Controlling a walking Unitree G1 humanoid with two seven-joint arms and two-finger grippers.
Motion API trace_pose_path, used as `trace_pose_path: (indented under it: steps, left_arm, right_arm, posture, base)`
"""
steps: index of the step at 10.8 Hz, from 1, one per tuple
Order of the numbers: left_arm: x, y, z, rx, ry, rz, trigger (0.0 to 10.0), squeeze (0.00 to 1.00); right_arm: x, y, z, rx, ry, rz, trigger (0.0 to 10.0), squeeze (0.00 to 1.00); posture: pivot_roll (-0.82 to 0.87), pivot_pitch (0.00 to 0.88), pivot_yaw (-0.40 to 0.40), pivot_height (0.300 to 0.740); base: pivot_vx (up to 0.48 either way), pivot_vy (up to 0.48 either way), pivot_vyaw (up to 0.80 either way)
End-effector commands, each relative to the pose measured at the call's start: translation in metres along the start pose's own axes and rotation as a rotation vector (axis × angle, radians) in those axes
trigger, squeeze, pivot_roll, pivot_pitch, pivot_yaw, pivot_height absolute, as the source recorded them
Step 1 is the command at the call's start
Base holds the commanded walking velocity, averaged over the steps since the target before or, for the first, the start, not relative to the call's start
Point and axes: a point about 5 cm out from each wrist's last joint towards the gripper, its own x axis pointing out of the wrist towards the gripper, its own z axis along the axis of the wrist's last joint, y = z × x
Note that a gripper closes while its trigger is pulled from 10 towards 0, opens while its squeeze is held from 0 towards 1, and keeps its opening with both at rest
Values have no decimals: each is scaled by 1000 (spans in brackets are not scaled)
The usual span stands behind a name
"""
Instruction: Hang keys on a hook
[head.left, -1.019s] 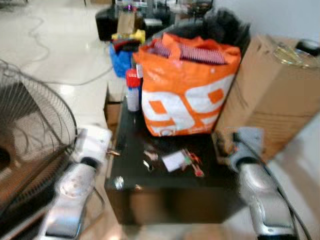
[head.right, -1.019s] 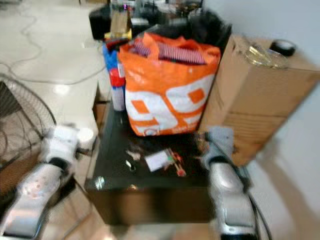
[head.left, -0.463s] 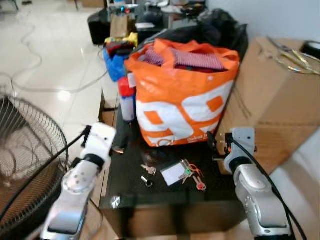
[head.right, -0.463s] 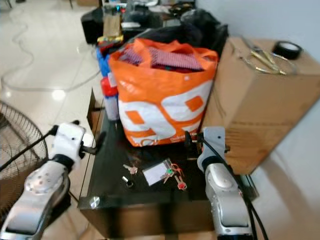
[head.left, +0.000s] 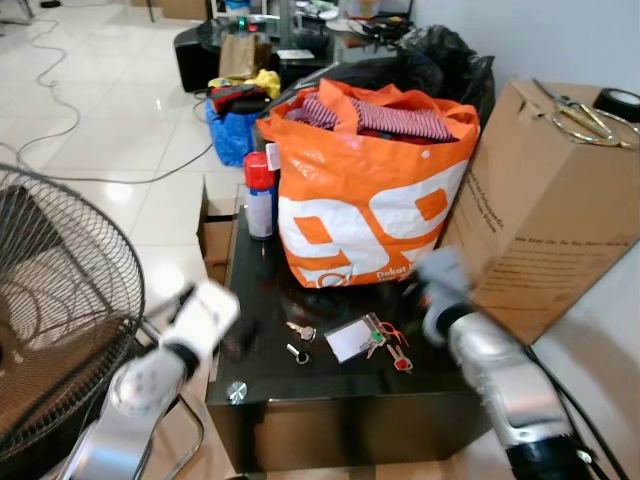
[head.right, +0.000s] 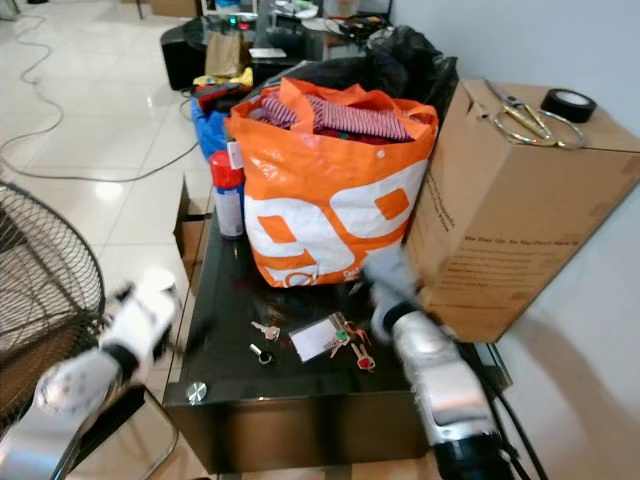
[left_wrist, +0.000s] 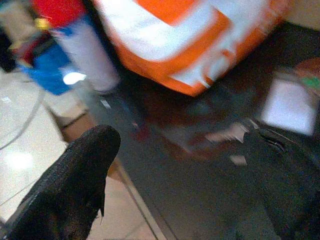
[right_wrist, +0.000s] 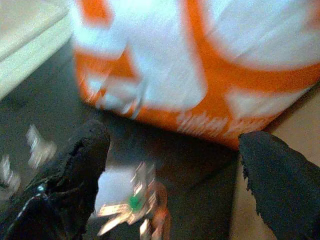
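left silver metal arm (head.left: 140, 375), white wrist block | right silver metal arm (head.right: 435, 375), grey wrist, black cable along it | left tool (left_wrist: 175, 165): two matte black tapered fingers (left_wrist: 75, 175) | right tool (right_wrist: 170, 165): same, rough-edged tips

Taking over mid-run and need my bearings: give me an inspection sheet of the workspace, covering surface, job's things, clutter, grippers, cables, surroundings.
Surface: black glossy table, low.
Job's things: key bunch with white tag lying flat on the table; loose key and a small metal piece beside it. Hook: nothing seen.
Clutter: orange bag full of cloth, spray can to its left.
Grippers: left gripper open over the table's left edge; right gripper open above the key bunch; both blurred.
Cables: floor cable; cable along the right arm.
Surroundings: cardboard box, fan, tiled floor.
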Motion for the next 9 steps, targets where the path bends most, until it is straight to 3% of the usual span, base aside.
trace_pose_path:
  steps: [1, 4, 7, 8, 9]
  left_arm:
    - [2, -5, -1, 38, -6, -48, 10000, 0]
    - [-1, -17, -5, 67, 3, -200, 10000, 0]
    - [-5, -18, -3, 90, 0, -267, 10000, 0]
    - [-6, -18, -5, 95, 8, -283, 10000, 0]
    - [-6, -18, -6, 98, 9, -288, 10000, 0]
  right_arm:
    - [5, -5, -3, -34, 37, -7, 10000, 0]
    - [23, -3, -18, -66, 152, 33, 10000, 0]
    - [39, 4, -29, -191, 234, 130, 10000, 0]
    - [42, 3, -29, -183, 246, 123, 5569, 0]
    - [44, 2, -31, -184, 260, 116, 196, 0]
  posture:
    - [-64, 0, -64, 740]
    - [-41, 0, -103, 740]
    - [-29, 12, -96, 740]
    - [-29, 20, -93, 740]
    - [-28, 25, -92, 740]
  base:
    - [0, 0, 0]
    - [0, 0, 0]
    - [0, 0, 0]
    - [0, 0, 0]
    - [0, 0, 0]
